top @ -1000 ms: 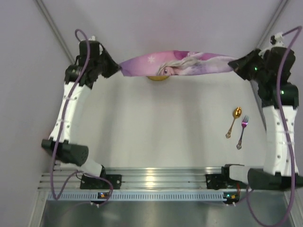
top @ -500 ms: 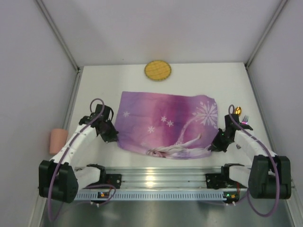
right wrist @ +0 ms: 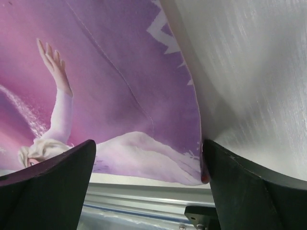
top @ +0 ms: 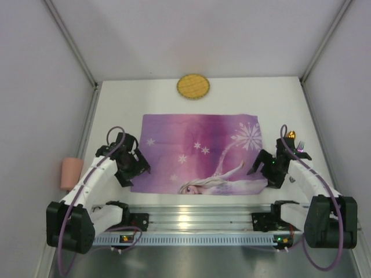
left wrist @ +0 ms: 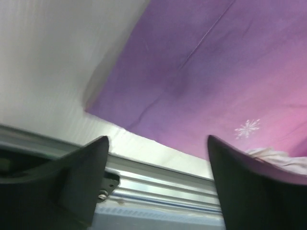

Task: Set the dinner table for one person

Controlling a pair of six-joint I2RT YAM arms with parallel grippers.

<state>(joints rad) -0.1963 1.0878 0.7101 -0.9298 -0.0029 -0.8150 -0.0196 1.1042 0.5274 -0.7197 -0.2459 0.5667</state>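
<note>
The purple printed placemat (top: 197, 153) lies flat in the middle of the white dinner table (top: 243, 98). My left gripper (top: 132, 168) stands open at the mat's near left corner, holding nothing. In the left wrist view the placemat (left wrist: 216, 81) lies beyond the open left gripper (left wrist: 158, 160). My right gripper (top: 264, 168) stands open at the near right corner. In the right wrist view the placemat (right wrist: 105, 81) spreads between the fingers of the right gripper (right wrist: 148, 165), and its corner lies just beside the right finger (right wrist: 254, 187).
A round yellow plate (top: 193, 86) sits at the table's far edge. A gold spoon (top: 291, 135) and a purple fork (top: 300, 146) lie by the right arm. A pink cup (top: 71, 172) stands at the left. The metal rail (top: 191, 217) runs along the near edge.
Both arms brought the placemat down from the air at the back onto the table. Both grippers have since opened and let go, and the mat now lies flatter.
</note>
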